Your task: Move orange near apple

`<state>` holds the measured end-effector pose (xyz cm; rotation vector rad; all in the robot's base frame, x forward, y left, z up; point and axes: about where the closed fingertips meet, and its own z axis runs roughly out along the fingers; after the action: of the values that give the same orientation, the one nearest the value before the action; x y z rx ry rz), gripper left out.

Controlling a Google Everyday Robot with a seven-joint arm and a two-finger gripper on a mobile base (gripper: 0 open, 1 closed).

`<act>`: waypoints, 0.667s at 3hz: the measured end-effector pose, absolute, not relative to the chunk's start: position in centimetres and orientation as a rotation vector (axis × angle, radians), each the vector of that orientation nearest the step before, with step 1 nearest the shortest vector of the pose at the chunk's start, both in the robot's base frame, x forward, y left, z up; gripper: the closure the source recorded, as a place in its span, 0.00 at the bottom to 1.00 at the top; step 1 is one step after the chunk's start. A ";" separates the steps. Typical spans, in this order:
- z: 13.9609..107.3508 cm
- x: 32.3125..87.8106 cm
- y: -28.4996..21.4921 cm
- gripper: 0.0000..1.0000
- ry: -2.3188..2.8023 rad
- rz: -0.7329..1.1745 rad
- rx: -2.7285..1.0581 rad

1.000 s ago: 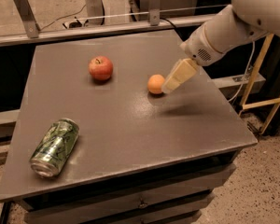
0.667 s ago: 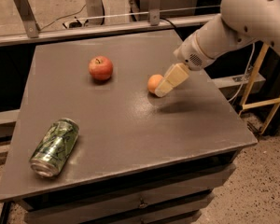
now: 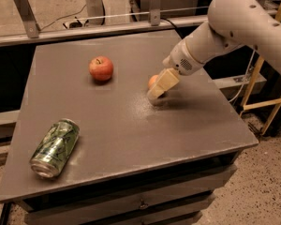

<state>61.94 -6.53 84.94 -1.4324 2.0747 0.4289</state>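
Green can (image 3: 55, 147) is laid sideways, well apart from the gripper (image 3: 155, 93), whose hold cannot be told; the smooth orange (image 3: 151, 81) is half hidden behind it.

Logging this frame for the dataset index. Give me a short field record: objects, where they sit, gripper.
surface: dark grey tabletop
apple: round red apple with yellowish patches, stem up, towards the back, left of centre in view
orange: small round orange fruit, right of the apple with bare table between them, partly hidden by the gripper
gripper: beige gripper, lowered against the orange's near side, tip close to the tabletop
other: green metal can lying on its side, front left
task state: orange not yet beside apple
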 end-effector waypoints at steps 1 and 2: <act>83.4 62.2 -6.6 0.33 2.112 0.430 -1.437; 83.0 62.4 -7.2 0.64 2.127 0.422 -1.431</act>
<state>62.44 -7.22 82.98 -1.4310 2.1268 0.4221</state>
